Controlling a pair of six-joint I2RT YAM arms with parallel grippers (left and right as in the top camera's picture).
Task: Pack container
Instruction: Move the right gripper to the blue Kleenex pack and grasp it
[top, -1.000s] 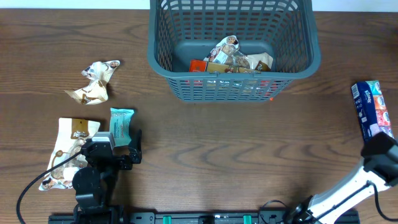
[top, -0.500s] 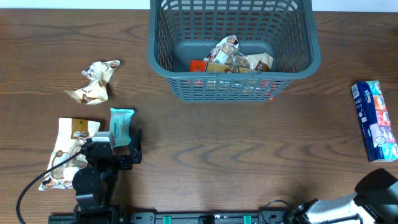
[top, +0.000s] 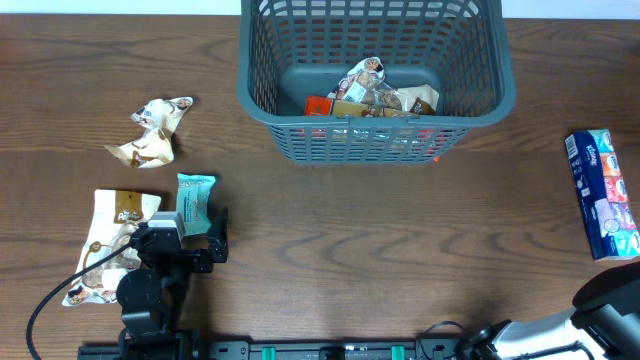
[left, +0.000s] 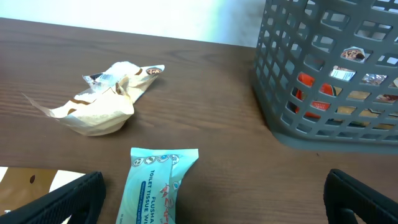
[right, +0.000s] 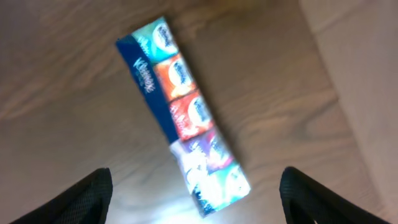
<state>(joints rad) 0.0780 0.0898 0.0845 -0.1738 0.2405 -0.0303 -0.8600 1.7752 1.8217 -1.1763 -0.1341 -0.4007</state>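
The container is a dark grey slotted basket at the back centre, holding several snack packets; it also shows in the left wrist view. My left gripper is open and empty, well above the table, with a teal wipes packet lying on the table below its fingers. A crumpled cream wrapper lies further back. A blue multi-pack of tissues lies at the right edge. My right gripper is open and empty above it; overhead only its arm shows.
A white snack bag lies left of my left arm. The table's right edge is close beside the tissue pack.
My right arm has drawn back toward the front right corner, uncovering the tissue pack's near end. The left arm and all packets have stayed still.
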